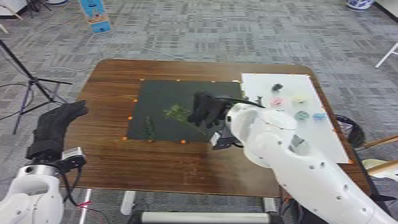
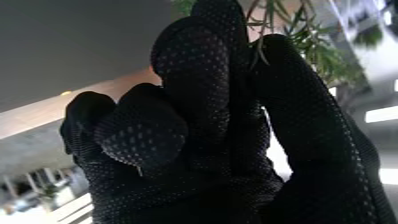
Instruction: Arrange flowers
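My right hand (image 1: 210,109) is over the black mat (image 1: 182,88), with a feathery green sprig (image 1: 178,113) just beside its fingers. In the right wrist view, the glove of my right hand (image 2: 200,115) has its fingers curled, and the green sprig (image 2: 313,47) stands out at the tips of the thumb and a finger, which pinch it; its stem is mostly hidden. A second thin green sprig (image 1: 149,128) lies on the mat's left part. Small pink (image 1: 276,101), yellow (image 1: 299,99) and teal flowers (image 1: 303,115) lie on a white board (image 1: 266,80). My left hand (image 1: 59,125) is relaxed beyond the table's left edge.
The brown table (image 1: 107,110) carries small orange markers around the mat and board. A dark flower (image 1: 277,87) is near the board's far end. A black tripod (image 1: 34,80) stands left of the table, and a dark bin (image 1: 353,131) is beyond its right edge.
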